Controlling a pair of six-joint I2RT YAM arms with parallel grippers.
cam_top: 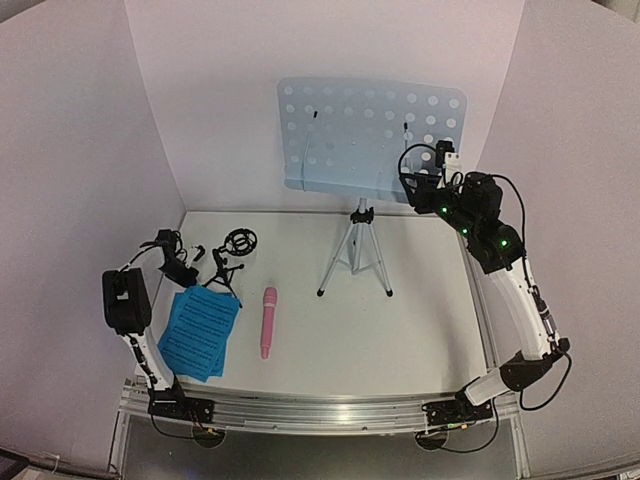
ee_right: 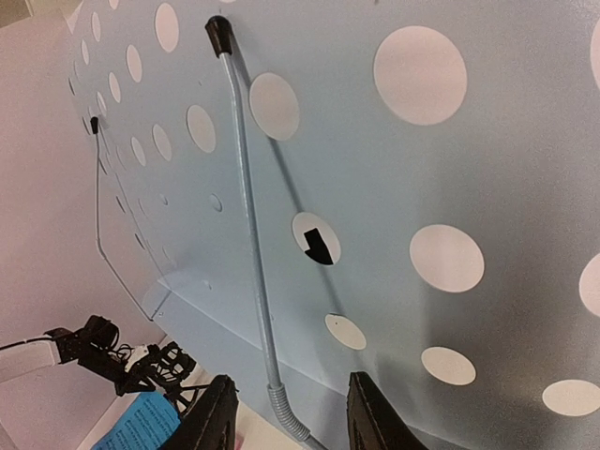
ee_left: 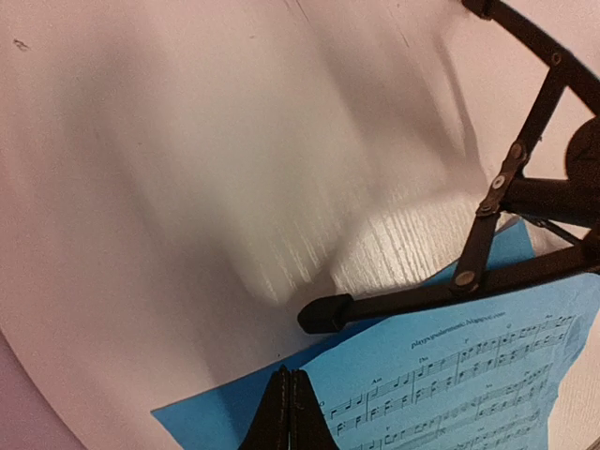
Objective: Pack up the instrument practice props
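Note:
The blue sheet-music pages [cam_top: 200, 330] lie at the table's front left. My left gripper [cam_top: 190, 278] is shut, its tips [ee_left: 289, 394] at the back corner of the top page [ee_left: 450, 375]; I cannot tell whether paper is pinched. One foot of the black tripod mic stand [cam_top: 232, 255] rests on the pages [ee_left: 412, 298]. The pink microphone [cam_top: 268, 322] lies flat beside them. My right gripper [cam_top: 418, 185] is open [ee_right: 292, 412] close in front of the pale-blue perforated music stand [cam_top: 370, 135], its jaws either side of the base of a silver wire page holder [ee_right: 248, 206], touching nothing.
The music stand's silver tripod [cam_top: 356, 255] stands mid-table at the back. White backdrop walls close in the rear and both sides. A metal rail [cam_top: 320, 412] runs along the near edge with both arm bases on it.

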